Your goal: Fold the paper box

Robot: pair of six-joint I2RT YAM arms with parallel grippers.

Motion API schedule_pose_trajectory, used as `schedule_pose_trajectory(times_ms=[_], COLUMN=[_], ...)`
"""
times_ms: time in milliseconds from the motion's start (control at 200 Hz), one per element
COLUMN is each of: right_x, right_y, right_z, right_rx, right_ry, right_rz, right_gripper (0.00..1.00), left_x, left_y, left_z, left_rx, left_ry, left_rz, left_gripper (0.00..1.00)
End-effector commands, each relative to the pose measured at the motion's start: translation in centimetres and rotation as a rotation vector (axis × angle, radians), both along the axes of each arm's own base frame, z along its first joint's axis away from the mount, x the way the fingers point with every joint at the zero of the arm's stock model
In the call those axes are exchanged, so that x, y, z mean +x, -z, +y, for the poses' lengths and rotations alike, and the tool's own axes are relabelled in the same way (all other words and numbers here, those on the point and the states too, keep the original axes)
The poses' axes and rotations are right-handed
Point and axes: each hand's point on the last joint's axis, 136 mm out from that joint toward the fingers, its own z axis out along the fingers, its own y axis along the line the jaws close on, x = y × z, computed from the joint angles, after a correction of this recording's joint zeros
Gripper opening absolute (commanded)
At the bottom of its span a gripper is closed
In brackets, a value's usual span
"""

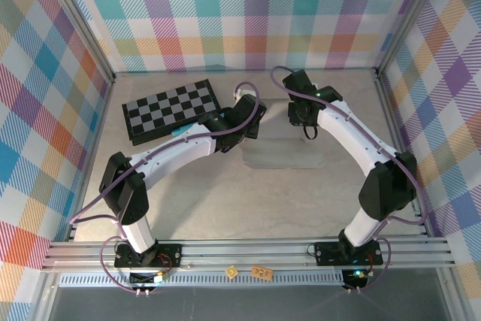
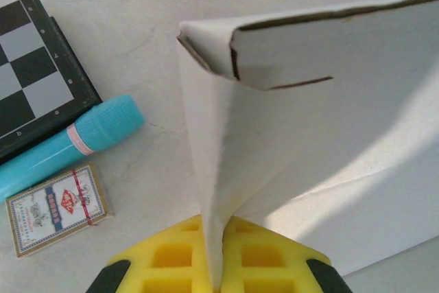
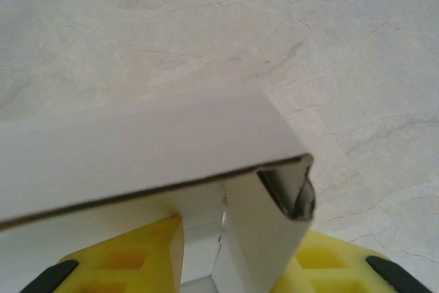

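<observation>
The paper box (image 1: 282, 154) is held up above the worktop (image 1: 225, 201) between the two arms, nearer the far edge than the near one and a little right of the middle. From above it is pale against the pale surface, and its outline is hard to trace. Its far left part is hidden under the left arm's wrist.

The left hand (image 2: 216, 238) is clamped together on a thin upright wall of the box. The yellow fingers (image 2: 171, 255) press on either side of the card. Beyond them the wall meets a folded corner with a tucked flap. The rest of the box runs out of the picture to the right.

The right hand (image 3: 233, 255) straddles a doubled wall at another corner of the box. Its yellow fingers (image 3: 116, 265) stand apart on each side. The card is very close and blurred, and they merely flank it.

A black-and-grey checkerboard (image 2: 34, 80) sits toward the far left corner, cut off in the left wrist view. Just beside it lies a blue tube (image 2: 82, 138), its end also cut off. Near that is a small printed card (image 2: 58, 207), its print too small to read.
</observation>
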Motion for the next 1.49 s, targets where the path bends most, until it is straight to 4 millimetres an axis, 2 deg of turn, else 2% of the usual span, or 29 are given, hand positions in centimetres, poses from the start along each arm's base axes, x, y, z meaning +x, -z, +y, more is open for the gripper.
schedule_pose_trajectory(times_ms=[0,105,295,445,515,650,880,1070,1155,1200,1490], right_x=[0.5,0.5,0.2,0.7,0.9,1.0,-0.5,-2.0,-2.6,-2.8,-3.9], right_y=[-1.0,-1.0,-0.3,0.3,0.7,0.0,-1.3,0.4,1.7,2.3,5.4], right_z=[0.0,0.4,-1.3,-0.6,-0.4,-1.1,-0.5,-0.2,-0.3,-0.1,1.0], right_rx=[0.085,0.129,0.167,0.208,0.210,0.163,0.056,0.030,0.001,-0.006,-0.098], right_ry=[-0.006,-0.041,-0.011,-0.054,-0.051,-0.002,-0.013,-0.030,-0.028,-0.030,-0.069], right_rz=[-0.042,-0.040,-0.031,-0.013,-0.005,-0.022,-0.054,-0.025,-0.014,-0.012,0.008], right_gripper=[0.36,0.37,0.33,0.32,0.26,0.00,0.00,0.00,0.00,0.00,0.00], left_x=[0.2,0.3,0.6,0.6,0.6,0.8,1.2,1.0,0.6,0.8,-0.1], left_y=[-0.5,0.0,0.3,0.6,0.8,1.1,2.4,5.2,7.6,8.1,14.5], left_z=[-0.2,-0.1,-0.1,-0.5,-0.7,-0.8,-0.3,-1.0,-1.3,-1.8,-1.4], left_rx=[-0.052,-0.068,-0.086,-0.091,-0.093,-0.099,-0.117,-0.181,-0.200,-0.228,-0.263], left_ry=[0.003,0.002,0.003,0.015,0.018,0.021,0.013,0.061,0.076,0.085,0.037], left_rz=[0.014,0.044,0.073,0.089,0.095,0.109,0.130,0.154,0.189,0.176,0.242], left_gripper=[0.00,0.00,0.00,0.00,0.00,0.00,0.01,0.00,0.00,0.00,0.00])
